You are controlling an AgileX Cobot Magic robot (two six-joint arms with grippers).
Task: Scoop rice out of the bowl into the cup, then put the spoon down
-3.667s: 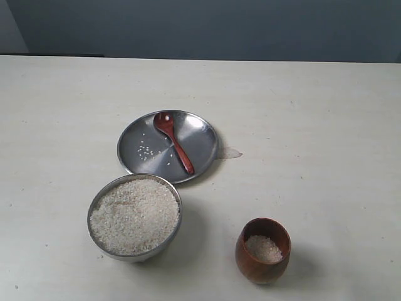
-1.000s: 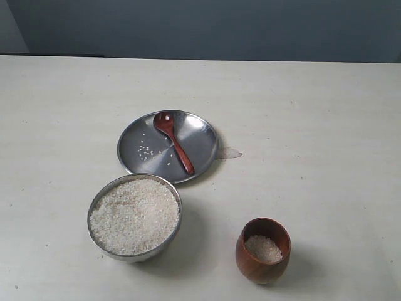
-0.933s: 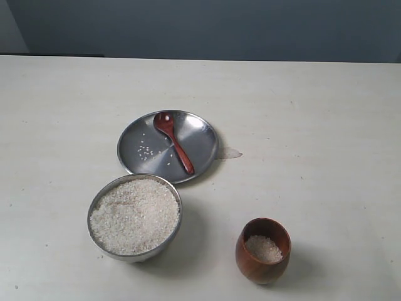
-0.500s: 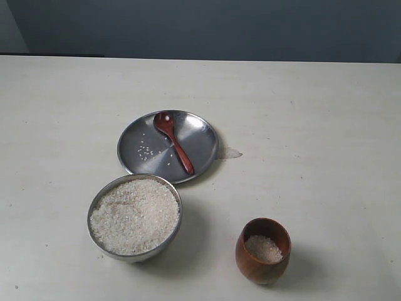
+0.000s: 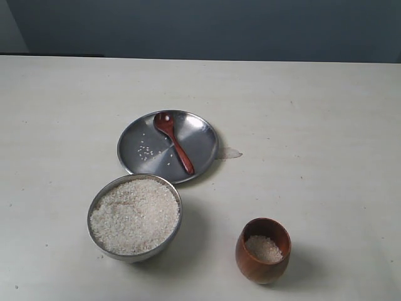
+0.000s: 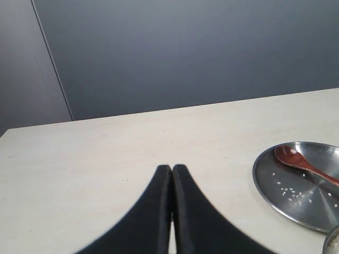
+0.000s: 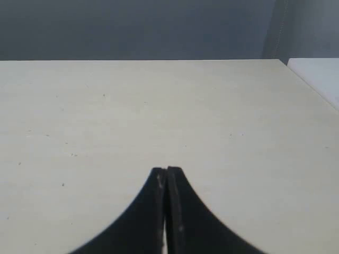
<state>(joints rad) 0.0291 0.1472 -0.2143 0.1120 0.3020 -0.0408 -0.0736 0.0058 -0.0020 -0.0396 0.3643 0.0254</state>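
The steel bowl point(image 5: 95, 231) stands near the table's front left, heaped with white rice point(image 5: 135, 215). To its right stands the brown wooden cup point(image 5: 262, 266) with a little rice point(image 5: 263, 248) inside. The wooden spoon point(image 5: 174, 142) lies in a flat steel plate point(image 5: 200, 141) behind the bowl, and it shows again point(image 6: 302, 163) in the left wrist view. Neither arm appears in the exterior view. My left gripper point(image 6: 172, 168) is shut and empty above bare table, off to the side of the plate point(image 6: 267, 180). My right gripper point(image 7: 166, 170) is shut and empty over bare table.
A few loose grains point(image 5: 146, 151) lie on the plate. A small wet-looking smear point(image 5: 229, 152) marks the table just right of the plate. A dark wall point(image 5: 200, 28) runs behind the table's far edge. A white surface point(image 7: 318, 74) lies beyond the table's corner in the right wrist view.
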